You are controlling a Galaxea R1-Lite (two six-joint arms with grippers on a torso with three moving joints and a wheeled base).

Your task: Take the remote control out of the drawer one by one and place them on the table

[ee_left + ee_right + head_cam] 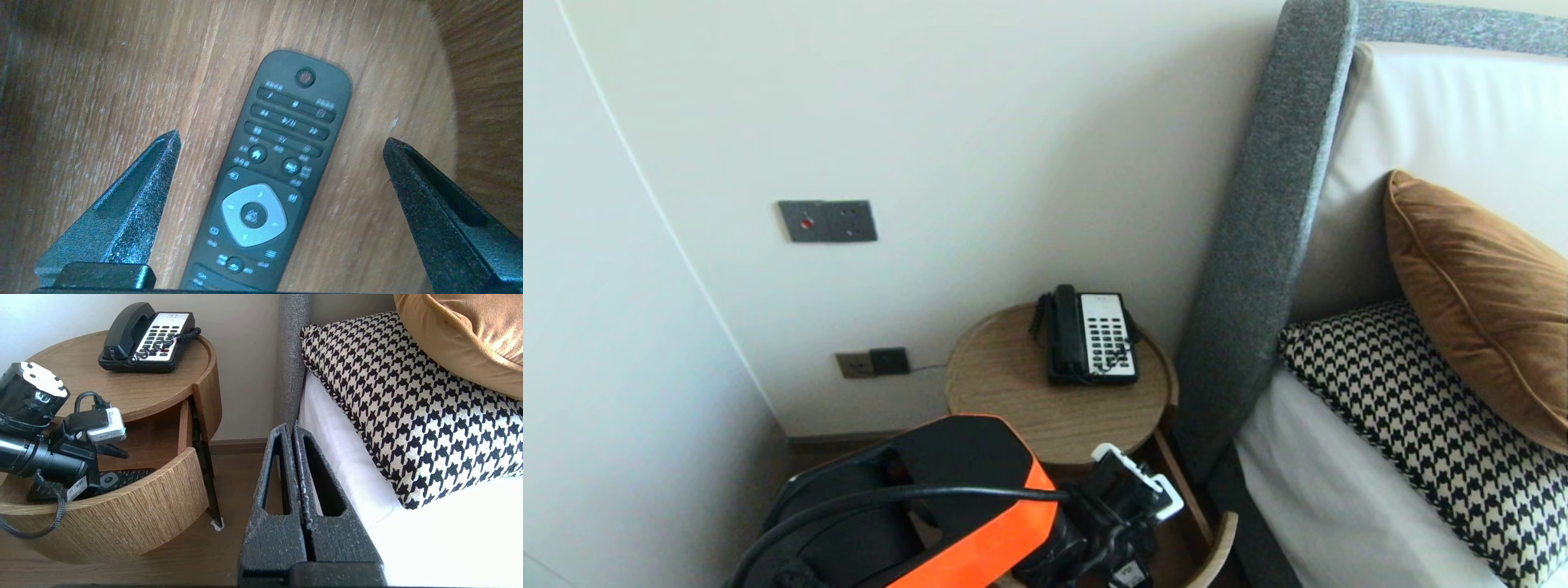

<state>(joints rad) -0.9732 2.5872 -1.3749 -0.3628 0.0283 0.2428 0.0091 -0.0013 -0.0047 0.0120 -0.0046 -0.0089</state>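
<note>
Wall [1013,122]: plain, off-white. Fitted to it are a grey switch plate [827,220] and, lower down, a socket [872,362]. Skirting board [239,446]: brown. Floor [241,473]: wood. A round wooden bedside table [1005,392] stands against the wall, just beside the grey upholstered headboard [1258,245]. Its curved drawer [135,514] stands open at the front. A telephone [1090,336] sits near the table's back edge. The bed [1323,490], in a white sheet, carries a houndstooth pillow [1421,425], with a brown cushion [1478,302] leaning above it. Light is even and brightest on the sheet.
</note>
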